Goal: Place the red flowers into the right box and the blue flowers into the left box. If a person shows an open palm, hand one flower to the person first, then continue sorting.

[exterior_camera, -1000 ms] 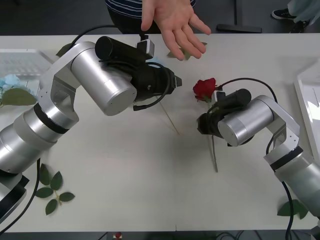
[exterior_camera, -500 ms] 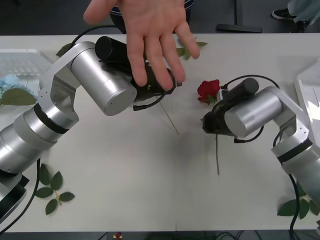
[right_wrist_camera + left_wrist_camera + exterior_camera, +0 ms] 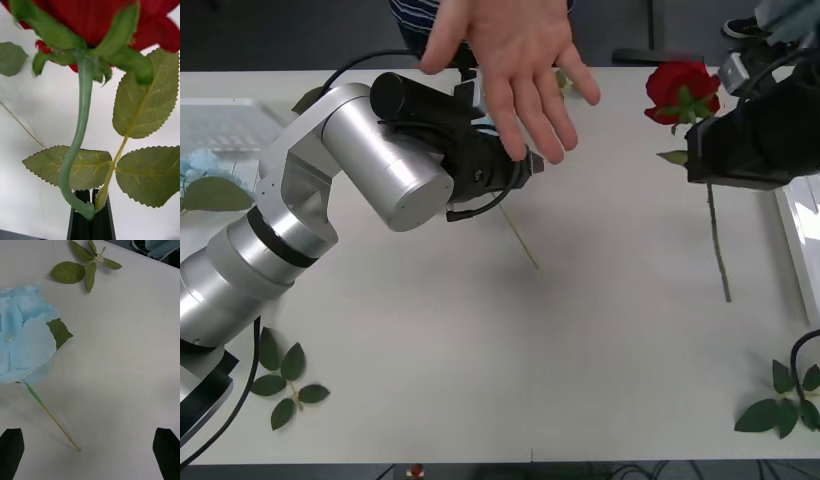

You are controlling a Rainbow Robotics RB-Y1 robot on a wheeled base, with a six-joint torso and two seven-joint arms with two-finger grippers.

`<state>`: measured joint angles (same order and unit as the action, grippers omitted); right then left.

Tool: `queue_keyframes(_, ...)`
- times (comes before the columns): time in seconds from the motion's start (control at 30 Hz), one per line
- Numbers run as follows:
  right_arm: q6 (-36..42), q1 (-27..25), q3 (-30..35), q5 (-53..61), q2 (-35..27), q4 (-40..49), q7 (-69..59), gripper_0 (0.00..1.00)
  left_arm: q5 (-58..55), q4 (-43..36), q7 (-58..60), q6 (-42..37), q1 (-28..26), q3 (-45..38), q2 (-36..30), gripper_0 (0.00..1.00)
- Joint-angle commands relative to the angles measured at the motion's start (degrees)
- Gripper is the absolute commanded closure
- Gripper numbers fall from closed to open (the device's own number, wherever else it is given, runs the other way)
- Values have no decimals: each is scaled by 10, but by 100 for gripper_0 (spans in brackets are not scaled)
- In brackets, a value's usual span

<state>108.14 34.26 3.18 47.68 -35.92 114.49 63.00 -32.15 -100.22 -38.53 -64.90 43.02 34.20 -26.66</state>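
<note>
White plastic at the far left edge of the table (image 3: 480,400) is the left box (image 3: 220,125), with a blue flower (image 3: 198,163) lying by its near rim. Whether that bloom is inside the box or just beside it I cannot tell. Loose leaf sprigs (image 3: 283,385) lie near the front left corner.

Next comes the left gripper (image 3: 90,450), hanging low over the table's middle. Its fingers (image 3: 11,452) are spread wide with nothing between them, and another blue flower (image 3: 24,348) lies flat on the table ahead of it, thin stem pointing back toward the jaws. That looks like a pause mid-approach, probably because the request from the person takes priority.

Above the centre, the person (image 3: 425,12) stretches a bare hand (image 3: 510,60) over the table, fingers spread flat: the open palm that asks for a flower first.

To the right, the right gripper (image 3: 90,204) is clamped on the stem of a red flower (image 3: 680,92), just below its leaves. The rose is lifted off the table, bloom toward the far side and stem trailing toward the near side, to the right of the hand and apart from it. It seems held there for handing over rather than for boxing.

At the far right edge sits the rim of the right box (image 3: 786,215), and a few more leaves (image 3: 780,405) lie near the front right corner.
</note>
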Motion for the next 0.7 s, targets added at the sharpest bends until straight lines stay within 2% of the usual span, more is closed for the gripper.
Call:
queue_keyframes(0.03,-59,15,15,13,-20,24,84,100,-3,-16,-16,-1,17,-11,7,0)
queue_keyframes(0.13,-148,15,14,10,-20,20,100,100,-3,-16,-16,-1,17,-11,7,0)
queue_keyframes(0.33,-420,17,-27,-26,-18,-16,94,100,-3,-16,-16,-1,17,-11,7,0)
queue_keyframes(0.37,-488,18,-41,-42,-15,-29,94,100,-3,-16,-16,-1,17,-11,7,0)
queue_keyframes(0.4,-515,19,-48,-48,-13,-34,94,100,-3,-16,-16,-1,17,-11,7,0)
queue_keyframes(0.57,-719,50,-107,-164,19,-90,89,100,-3,-16,-16,-1,17,-11,7,0)
queue_keyframes(0.7,-737,95,-109,-242,56,-132,79,100,-3,-16,-16,-1,17,-11,7,0)
